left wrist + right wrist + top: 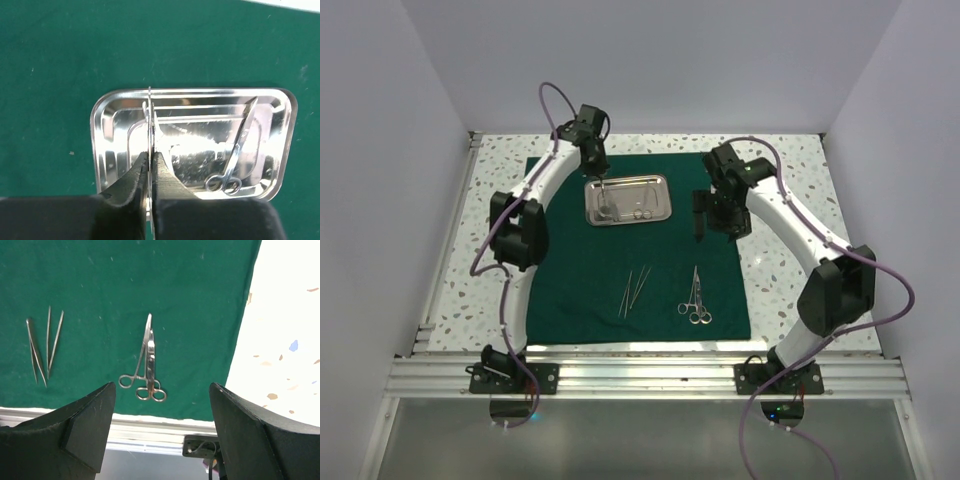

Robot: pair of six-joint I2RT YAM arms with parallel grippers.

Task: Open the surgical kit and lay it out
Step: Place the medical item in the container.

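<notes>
Surface: we see a pale speckled surface (780,180) inside a plain white-walled enclosure, with both arms bolted at its near edge.
Green cloth: the green cloth (570,270) is spread flat beneath the steel tray (660,190) and reaches past it on every side. We judge the unwrapping done.
Steel tray: it sits on the far half of the cloth, roughly midway between the two arms.
Inside the tray: one pair of ring-handled scissors (234,160) lies toward the tray's right end. A thin silver instrument (150,120) stands on edge left of the tray's centre.
Left hand: the left hand (151,156) is directly over the tray, pinched closed on that thin silver instrument, which pokes out beyond the fingertips.
Right hand: the right hand (161,387) hovers just right of the tray, above the cloth, spread wide with nothing between its fingers.
Already laid out: ring-handled instruments (146,365) lie on the cloth on the tray's near side, toward its right. Two pairs of tweezers lie on the tray's near side too, below its centre. Both groups are well apart from the tray.
Progress: we judge the task well past halfway.
Left to do: the pinched piece needs placing on the tray's near side with the others, then the scissors.
</notes>
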